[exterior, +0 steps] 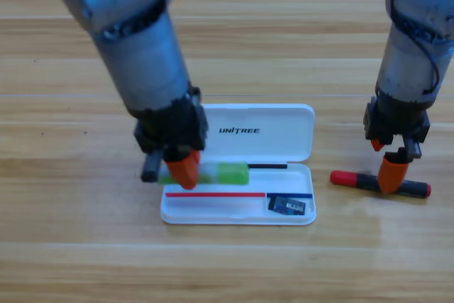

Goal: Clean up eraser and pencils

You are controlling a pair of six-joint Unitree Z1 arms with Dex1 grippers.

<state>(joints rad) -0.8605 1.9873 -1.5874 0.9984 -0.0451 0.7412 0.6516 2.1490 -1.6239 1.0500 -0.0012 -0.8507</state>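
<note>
While my left gripper [186,169] holds the green pencil [225,173] over the white case [284,133], eraser [291,206] inside, my right gripper [392,168] straddles the black marker [379,184], which might roll if nudged.

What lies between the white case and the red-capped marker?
Only bare wooden table, seen in the high view, separates the white case from the red-capped marker.

A white hinged case [259,133] lies open on a wooden tabletop [71,246], its lid, printed "UNITREE", folded back behind the shallow tray; pale plank grain runs crosswise all around the case.
</note>
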